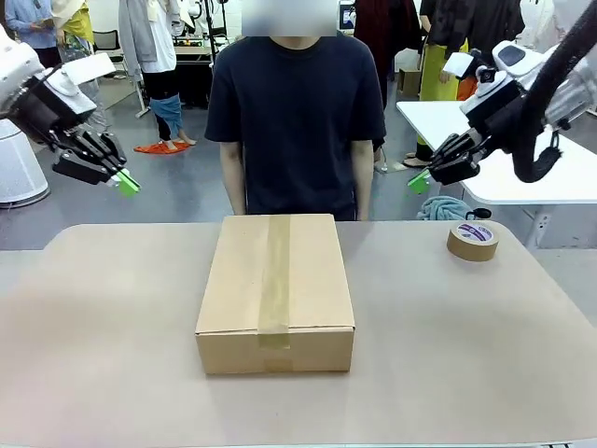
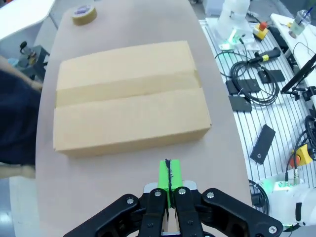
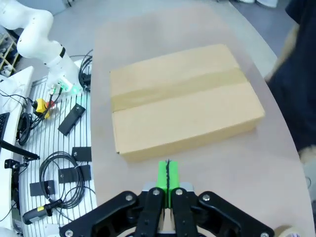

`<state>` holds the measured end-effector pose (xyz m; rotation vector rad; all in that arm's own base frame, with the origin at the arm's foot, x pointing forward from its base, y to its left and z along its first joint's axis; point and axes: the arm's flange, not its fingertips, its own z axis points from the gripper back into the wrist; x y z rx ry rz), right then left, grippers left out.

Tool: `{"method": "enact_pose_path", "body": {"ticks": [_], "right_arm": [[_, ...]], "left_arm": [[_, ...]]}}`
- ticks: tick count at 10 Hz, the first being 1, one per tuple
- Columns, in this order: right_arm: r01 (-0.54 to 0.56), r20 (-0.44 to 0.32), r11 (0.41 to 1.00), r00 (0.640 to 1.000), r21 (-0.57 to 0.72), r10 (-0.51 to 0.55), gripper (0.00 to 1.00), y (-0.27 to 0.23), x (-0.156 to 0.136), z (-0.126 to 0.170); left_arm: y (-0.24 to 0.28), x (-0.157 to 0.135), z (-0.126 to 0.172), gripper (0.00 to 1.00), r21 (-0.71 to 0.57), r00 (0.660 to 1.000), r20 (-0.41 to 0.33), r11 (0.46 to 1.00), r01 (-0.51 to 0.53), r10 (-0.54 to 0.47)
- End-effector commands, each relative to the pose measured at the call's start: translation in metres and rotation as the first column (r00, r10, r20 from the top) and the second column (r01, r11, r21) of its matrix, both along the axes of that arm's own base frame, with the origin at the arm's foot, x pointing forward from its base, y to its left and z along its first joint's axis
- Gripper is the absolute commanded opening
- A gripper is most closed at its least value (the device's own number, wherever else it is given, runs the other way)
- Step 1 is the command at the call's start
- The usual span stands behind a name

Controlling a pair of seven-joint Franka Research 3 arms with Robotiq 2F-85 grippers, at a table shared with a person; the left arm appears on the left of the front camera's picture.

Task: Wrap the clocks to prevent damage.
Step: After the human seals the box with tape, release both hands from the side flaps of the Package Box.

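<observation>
No clocks are in view. A cardboard box [image 1: 275, 289] lies in the middle of the table, its top seam closed with a strip of brown tape. It also shows in the left wrist view as the box [image 2: 128, 98] and in the right wrist view as the box [image 3: 182, 94]. My left gripper [image 1: 128, 184] hangs shut in the air, well above the table's left side, holding nothing. My right gripper [image 1: 418, 181] is shut and empty too, high at the right. In each wrist view the green pads [image 2: 169, 173] [image 3: 168, 175] press together.
A roll of brown tape [image 1: 472, 241] lies at the table's far right. A person [image 1: 294, 112] in a dark T-shirt stands at the far edge behind the box, arms down. A white table [image 1: 522, 159] stands beyond the right arm. Cables and gear [image 2: 256, 84] lie beside the table.
</observation>
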<state>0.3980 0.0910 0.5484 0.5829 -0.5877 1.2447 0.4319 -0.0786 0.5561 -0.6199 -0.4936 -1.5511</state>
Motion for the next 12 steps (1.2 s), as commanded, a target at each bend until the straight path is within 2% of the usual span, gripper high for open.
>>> {"method": "enact_pose_path", "body": {"ticks": [1, 2, 12], "right_arm": [[-0.033, -0.035, 0.999, 0.999, -0.013, 0.033, 0.01, 0.014, -0.006, -0.010], [0.000, 0.000, 1.000, 1.000, 0.000, 0.000, 0.01, 0.000, 0.000, 0.000], [0.000, 0.000, 1.000, 1.000, 0.000, 0.000, 0.01, 0.000, 0.000, 0.000]], "left_arm": [[-0.002, -0.010, -0.009, 0.00, 0.027, 1.000, 0.007, 1.000, -0.013, 0.013], [0.000, 0.000, 0.000, 0.00, 0.000, 1.000, 0.000, 1.000, 0.000, 0.000], [0.000, 0.000, 0.000, 0.00, 0.000, 1.000, 0.000, 1.000, 0.000, 0.000]]}}
